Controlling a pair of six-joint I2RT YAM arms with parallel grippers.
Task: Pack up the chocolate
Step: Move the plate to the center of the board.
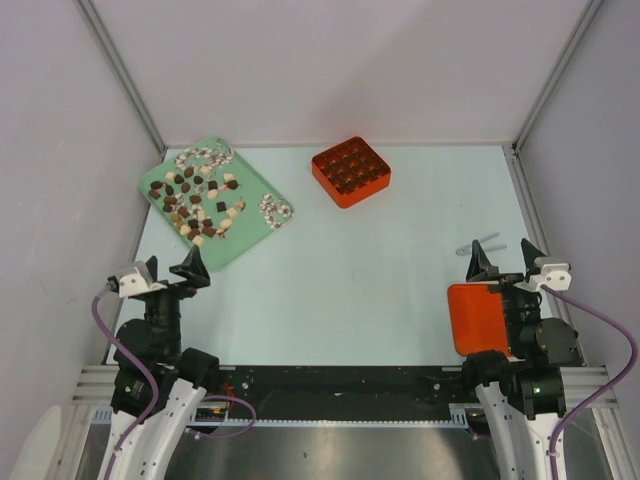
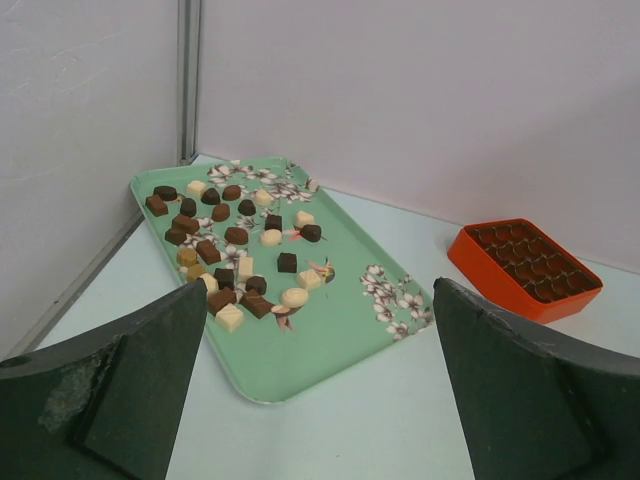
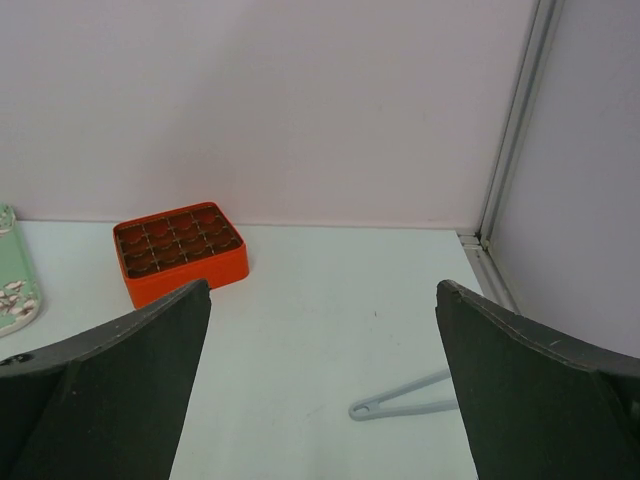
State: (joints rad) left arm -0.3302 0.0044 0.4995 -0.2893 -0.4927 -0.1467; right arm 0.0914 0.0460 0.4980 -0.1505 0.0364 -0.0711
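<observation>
The chocolate (image 1: 183,212) lies loose on a green flowered tray (image 1: 238,246) at the far left: several dark, lighter brown and cream pieces, round or square. In the left wrist view the chocolate (image 2: 236,236) sits ahead and to the left on the tray (image 2: 335,335). An orange box (image 1: 350,171) with a grid of cells stands at the far middle of the table. My left gripper (image 1: 172,265) is open and empty, short of the tray's near corner. My right gripper (image 1: 503,258) is also open and empty, at the near right.
A flat orange lid (image 1: 475,318) lies under the right arm at the near edge. Grey tongs (image 1: 478,243) lie just beyond the right gripper, and the tongs (image 3: 405,400) show low in the right wrist view. White walls close the table on three sides.
</observation>
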